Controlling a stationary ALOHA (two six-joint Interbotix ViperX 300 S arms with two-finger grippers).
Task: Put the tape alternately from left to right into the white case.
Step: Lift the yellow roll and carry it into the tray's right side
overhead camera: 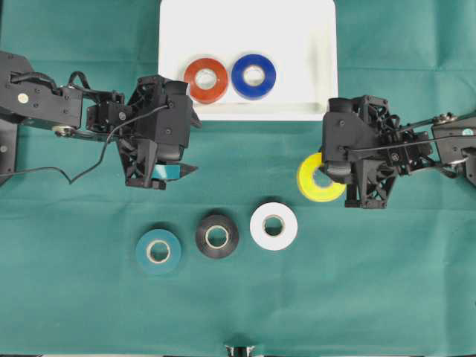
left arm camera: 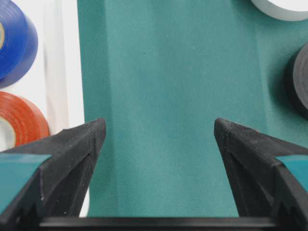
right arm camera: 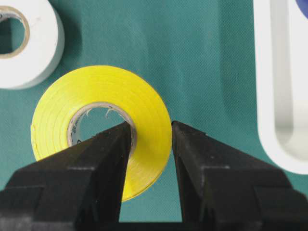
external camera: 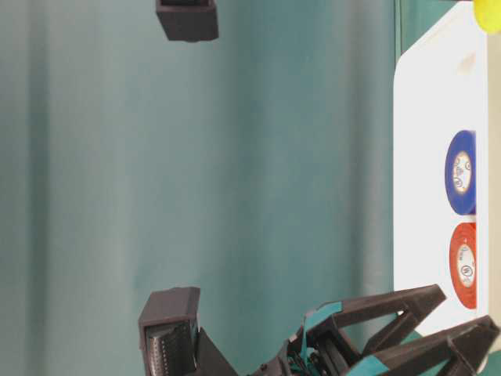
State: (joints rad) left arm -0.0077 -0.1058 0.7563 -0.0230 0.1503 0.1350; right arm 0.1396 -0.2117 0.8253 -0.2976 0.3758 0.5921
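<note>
Right tool point(right arm camera: 151, 132) pinches glossy yellow ring point(right arm camera: 101, 125); woven green cloth point(right arm camera: 192, 53) beneath.

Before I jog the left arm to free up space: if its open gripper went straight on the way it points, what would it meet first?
Judging by its wrist view, the left gripper would likely meet only the bare green cloth. The white case lies off to one side, the black roll to the other. Depth is unclear.

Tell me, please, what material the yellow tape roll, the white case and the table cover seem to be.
Yellow tape roll: probably smooth, slightly glossy vinyl, wound in visible layers on a pale cardboard-like core.
White case: looks like hard, glossy plastic, with a moulded rounded rim.
Table cover: apparently matte green woven cloth, with a fine weave and soft creases.
</note>
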